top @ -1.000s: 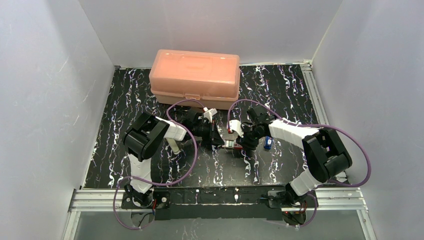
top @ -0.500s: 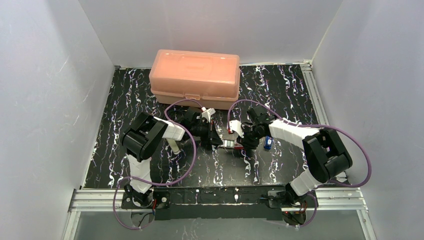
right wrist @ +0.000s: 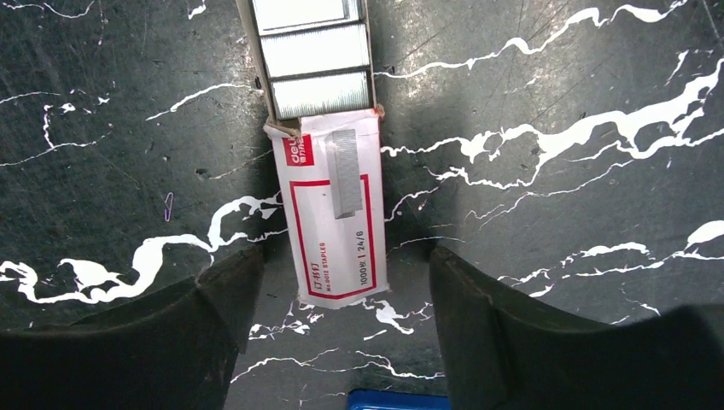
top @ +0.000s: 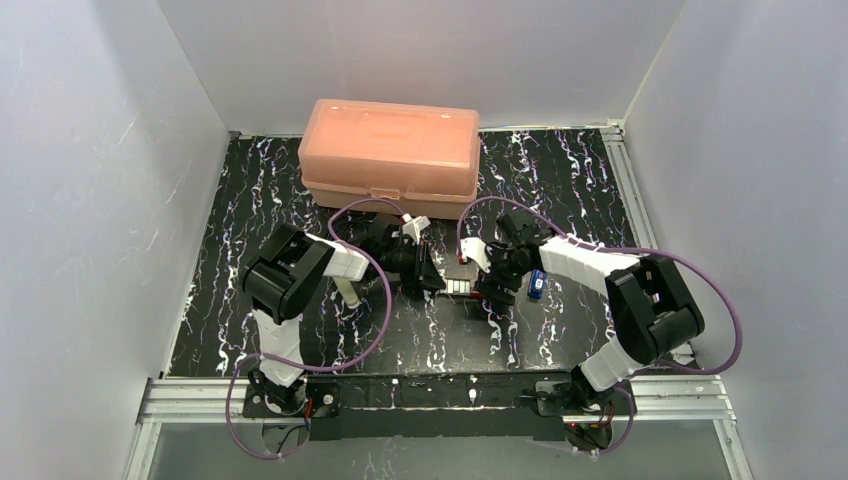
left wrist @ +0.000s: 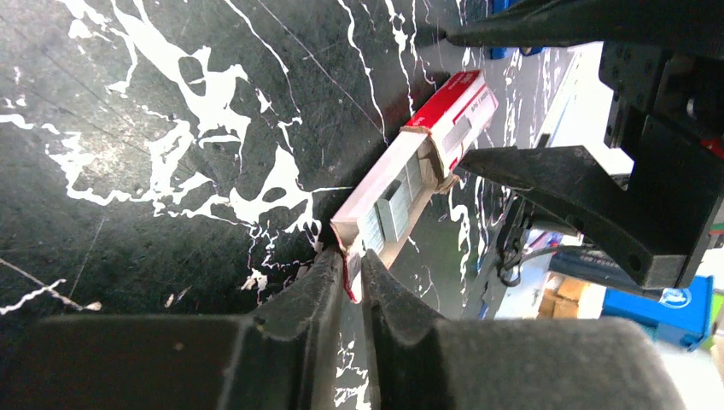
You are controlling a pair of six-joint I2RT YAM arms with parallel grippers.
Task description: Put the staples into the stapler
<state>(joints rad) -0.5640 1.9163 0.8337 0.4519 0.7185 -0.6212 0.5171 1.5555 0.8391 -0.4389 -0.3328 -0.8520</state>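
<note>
Black marbled tabletop (top: 560,170), white walls (top: 100,150) around. The staple box (top: 460,287) lies mid-frame between my arms, tray (left wrist: 388,209) slid out. My left claw (left wrist: 348,269) is clamped on the tray's end; my right claw (right wrist: 341,278) stands apart, straddling the sleeve (right wrist: 337,231). I should hold the tray flat and lift one strip (right wrist: 318,51) squarely.

Left arm (top: 343,262): stretched inward, wrist low.
Left gripper (left wrist: 348,259): fingertips pinched together on the end of the staples box (left wrist: 451,113).
Right arm (top: 580,263): stretched inward, opposite.
Right gripper (right wrist: 343,258): jaws spread wide.
</note>
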